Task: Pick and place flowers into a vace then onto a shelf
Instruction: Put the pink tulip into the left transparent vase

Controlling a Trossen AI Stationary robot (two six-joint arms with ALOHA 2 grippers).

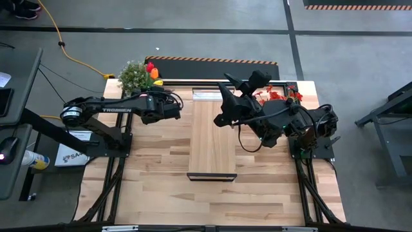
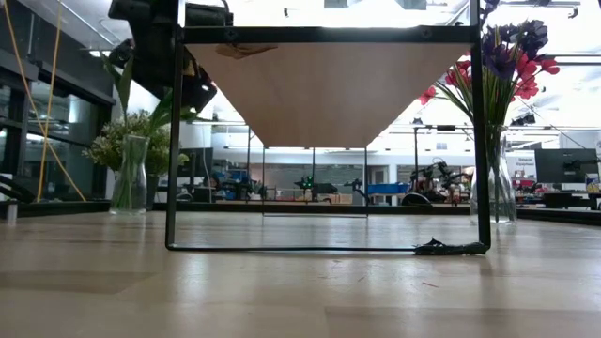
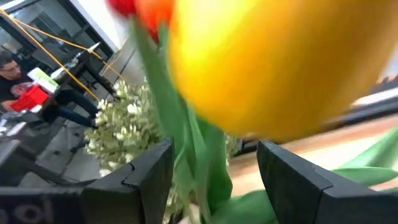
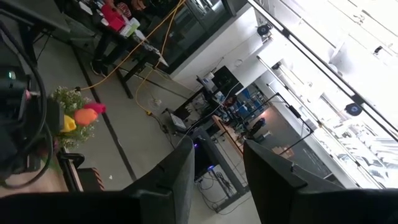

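The artificial flowers are sitting in 2 bunches at the far edge of the light plank wooden counter (image 1: 212, 187). The red, orange and yellow tulip-like heads with green stems (image 1: 153, 73) are poking up at the far left corner, right beside the bushy pale-green potted plant (image 1: 133, 75), which is standing behind a clear glass vase (image 2: 130, 174) in the low view. The red and purple bunch (image 1: 278, 93) is sitting at the far right corner in a tall clear glass vase (image 2: 495, 178).

The left gripper (image 3: 214, 180) is reaching toward that left bunch, jaws spread apart with green stems and leaves running between the 2 dark fingers (image 3: 146, 177) and a big yellow head (image 3: 280, 62) filling the wrist view. I can't tell whether the fingers are actually touching the stems.

The long narrow light-wood shelf (image 1: 213, 135) on its thin black frame is running down the middle of the counter, nothing on top.

The right gripper (image 4: 217, 168) is hovering above the far right part of the counter near the shelf's far end, angled up at the room, jaws part open and gripping nothing.
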